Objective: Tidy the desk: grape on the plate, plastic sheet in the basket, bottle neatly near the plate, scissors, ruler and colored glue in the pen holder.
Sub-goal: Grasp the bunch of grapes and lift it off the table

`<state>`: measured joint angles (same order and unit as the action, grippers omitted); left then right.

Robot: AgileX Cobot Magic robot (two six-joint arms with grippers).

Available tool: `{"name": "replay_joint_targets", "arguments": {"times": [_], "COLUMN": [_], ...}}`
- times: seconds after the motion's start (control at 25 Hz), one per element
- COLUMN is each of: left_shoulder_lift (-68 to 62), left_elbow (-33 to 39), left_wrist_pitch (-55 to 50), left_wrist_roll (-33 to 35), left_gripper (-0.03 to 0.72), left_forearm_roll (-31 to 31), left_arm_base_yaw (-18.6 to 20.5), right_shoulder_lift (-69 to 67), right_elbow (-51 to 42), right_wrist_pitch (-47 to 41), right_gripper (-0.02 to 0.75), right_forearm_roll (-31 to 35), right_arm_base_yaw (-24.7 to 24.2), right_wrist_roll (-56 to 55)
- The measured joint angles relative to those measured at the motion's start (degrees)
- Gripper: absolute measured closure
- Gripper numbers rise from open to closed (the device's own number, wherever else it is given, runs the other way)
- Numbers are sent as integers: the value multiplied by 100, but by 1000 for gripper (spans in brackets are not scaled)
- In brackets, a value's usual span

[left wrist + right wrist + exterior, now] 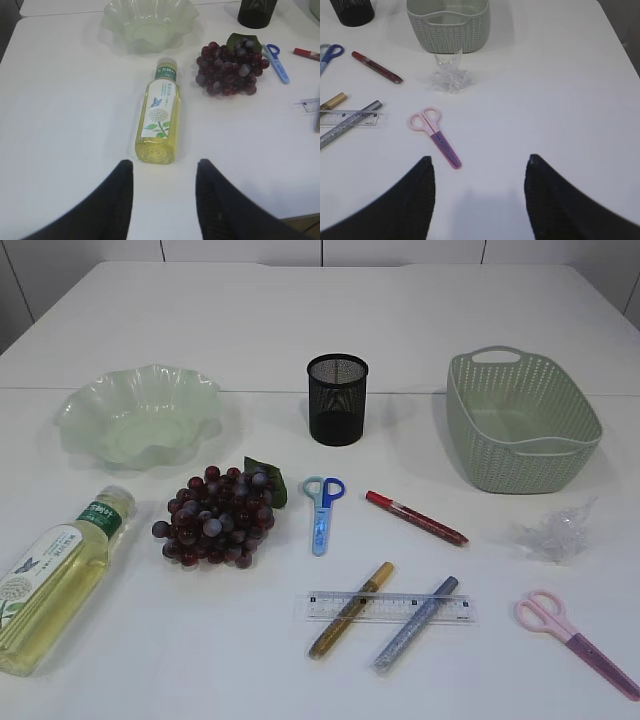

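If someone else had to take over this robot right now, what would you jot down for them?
Left gripper and right gripper: open, empty, above the table.
Nothing tidied yet: plate, pen holder and basket look empty.
On the table: grapes, bottle lying down, plastic sheet, blue scissors, pink scissors, ruler, three glue pens.
All left to do.
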<state>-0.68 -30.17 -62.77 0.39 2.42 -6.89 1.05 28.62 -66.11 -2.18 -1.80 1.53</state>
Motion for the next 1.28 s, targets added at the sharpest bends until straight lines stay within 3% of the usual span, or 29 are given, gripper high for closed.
{"name": "replay_joint_targets", "arguments": {"times": [0.16, 0.48, 0.68, 0.88, 1.28], "left_shoulder_lift": [-46, -1358, -2406, -3725, -6053], "left_elbow": [-28, -452, -468, -557, -1961], "left_wrist_pitch": [44, 778, 2089, 3216, 3187], "left_wrist_roll": [0, 0, 0, 0, 0], "left_gripper": [379, 379, 379, 380, 368], "left_forearm_roll": [185, 1305, 1309, 1309, 1309], "left_arm_base_yaw": [0, 0, 0, 0, 0], "right_shoulder_lift": [0, -372, -1191, -2070, -3551], "right_elbow": [37, 83, 159, 387, 864], "right_wrist_pitch": [92, 498, 999, 1205, 1942], "right_gripper": [283, 283, 283, 283, 283], "right_forearm_roll": [-9, 598, 936, 780, 485], "right_arm_base_yaw": [0, 0, 0, 0, 0], "right_wrist_roll": [-16, -272, -284, -322, -793]}}
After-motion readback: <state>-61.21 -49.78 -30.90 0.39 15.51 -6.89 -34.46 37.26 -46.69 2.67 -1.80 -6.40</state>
